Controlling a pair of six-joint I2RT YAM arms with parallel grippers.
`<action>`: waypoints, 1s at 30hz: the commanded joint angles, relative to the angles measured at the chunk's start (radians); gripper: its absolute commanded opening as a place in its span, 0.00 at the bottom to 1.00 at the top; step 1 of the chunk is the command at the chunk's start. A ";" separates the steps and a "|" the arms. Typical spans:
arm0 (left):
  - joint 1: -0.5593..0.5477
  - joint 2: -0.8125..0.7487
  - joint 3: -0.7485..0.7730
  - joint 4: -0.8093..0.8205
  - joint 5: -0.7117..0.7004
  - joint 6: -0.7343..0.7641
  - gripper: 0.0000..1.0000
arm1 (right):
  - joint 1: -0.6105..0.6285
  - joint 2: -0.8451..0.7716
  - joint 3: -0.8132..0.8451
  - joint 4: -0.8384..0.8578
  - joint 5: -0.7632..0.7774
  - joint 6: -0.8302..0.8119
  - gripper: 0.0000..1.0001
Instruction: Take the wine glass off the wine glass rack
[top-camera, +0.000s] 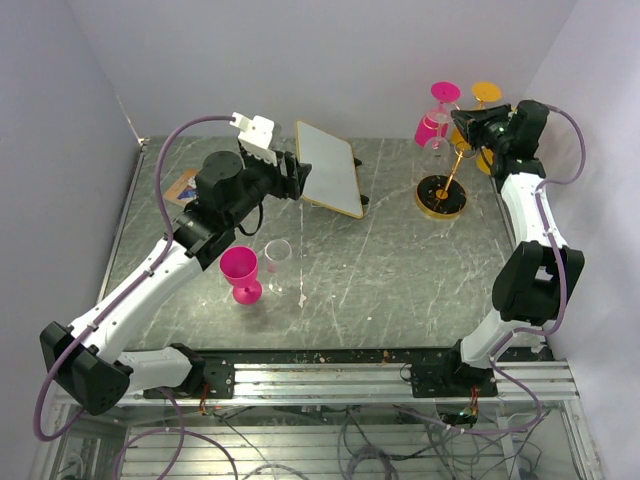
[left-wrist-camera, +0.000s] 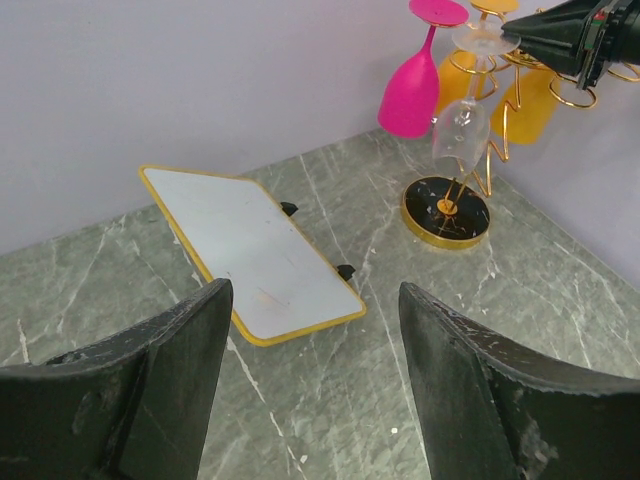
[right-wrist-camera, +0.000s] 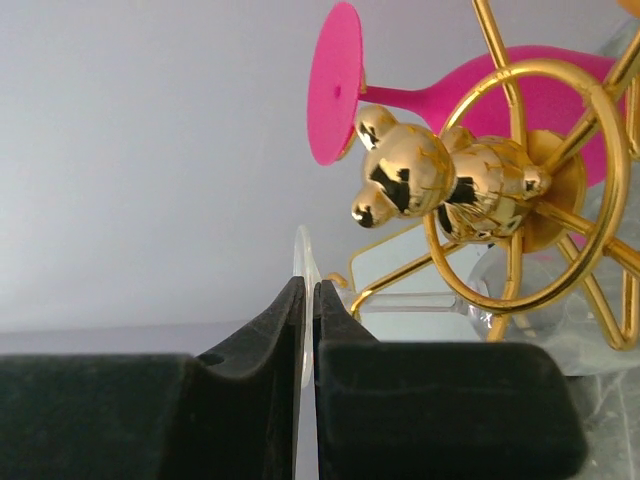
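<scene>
Two robot arms are reaching over a grey marbled table (top-camera: 400, 290). Toward two o'clock, the thin gold wire wine glass rack (left-wrist-camera: 447, 212) is standing on its round dark gold-rimmed base. A clear wine glass (left-wrist-camera: 460, 130) is hanging upside down from it, beside a pink hanging glass (left-wrist-camera: 410, 95) and orange hanging glasses (left-wrist-camera: 530, 100). The right arm's fingers (right-wrist-camera: 260, 340) are pinching almost closed on the thin clear foot of that clear wine glass, near the rack's gold bear finial (right-wrist-camera: 420, 175). The left arm's fingers (left-wrist-camera: 180, 350) are gaping wide and gripping nothing, hovering beside a white gold-rimmed tray (top-camera: 328, 167) at twelve o'clock. Toward eight o'clock, a pink goblet (top-camera: 240, 272) and a second clear glass (top-camera: 277, 262) are standing upright, just beside each other.
</scene>
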 joint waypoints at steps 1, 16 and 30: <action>0.009 0.009 0.023 0.046 0.031 -0.014 0.77 | -0.015 -0.040 0.011 0.116 -0.015 0.057 0.00; 0.009 0.013 0.026 0.043 0.036 -0.014 0.77 | -0.030 0.022 0.046 0.184 -0.015 0.116 0.00; 0.018 0.013 0.028 0.041 0.041 -0.018 0.77 | 0.016 0.128 0.207 0.119 -0.029 0.106 0.00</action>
